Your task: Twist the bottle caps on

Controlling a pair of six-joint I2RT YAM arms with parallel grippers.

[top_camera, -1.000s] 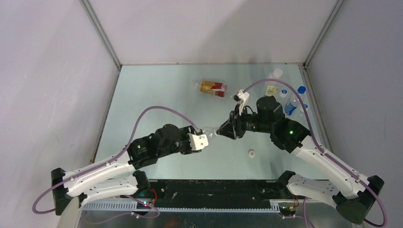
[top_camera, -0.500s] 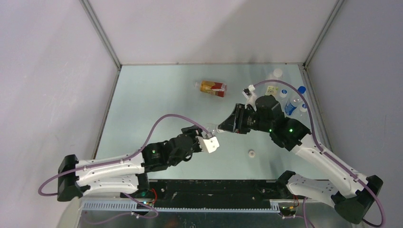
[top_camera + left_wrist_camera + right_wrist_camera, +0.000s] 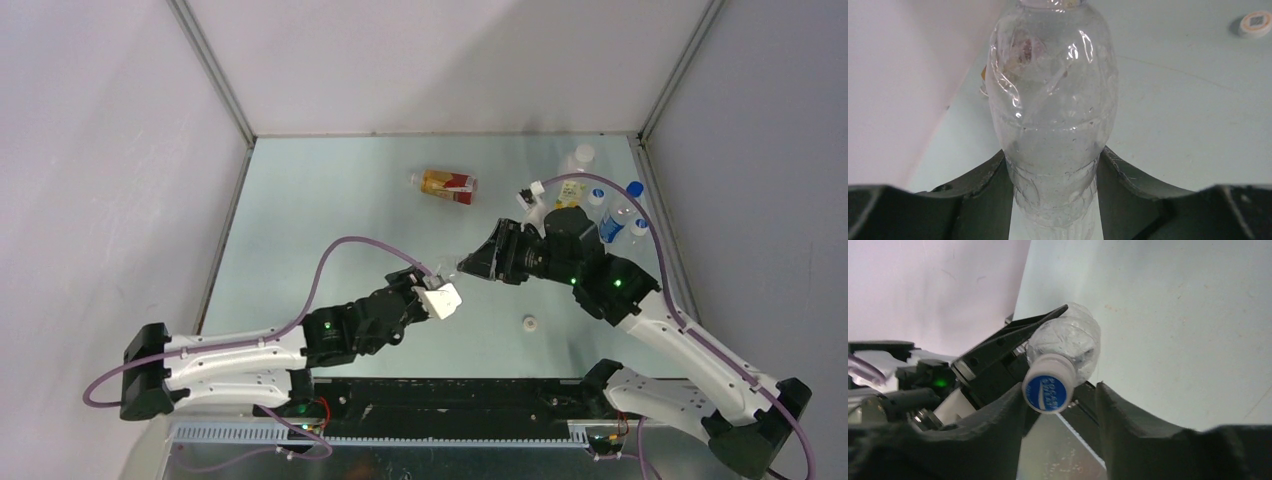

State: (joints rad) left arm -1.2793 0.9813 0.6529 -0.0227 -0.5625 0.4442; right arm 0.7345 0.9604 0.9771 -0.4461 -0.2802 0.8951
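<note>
Left pincer (image 3: 1053,155) clamps the clear bottle (image 3: 1053,90); right pincer (image 3: 1059,390) spread, straddling its blue cap (image 3: 1047,392).

Overhead looks down; both close wrist views share the bottle (image 3: 1053,110)

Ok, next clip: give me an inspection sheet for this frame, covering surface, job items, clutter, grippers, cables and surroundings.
Surface: pale green table, no spills seen.
Job's things: clear bottle held between the arms, blue cap on its neck; amber bottle lying on its side; white cap loose on the table.
Clutter: cluster of bottles at the far right corner.
Grippers: left gripper shut on the clear bottle's body; right gripper open around the blue cap, gap on one side.
Cables: purple cables loop above each arm; the right one arcs over the cluster.
Surroundings: plain walls on three sides; black rail, toothed metal strip and wiring along the front edge.
</note>
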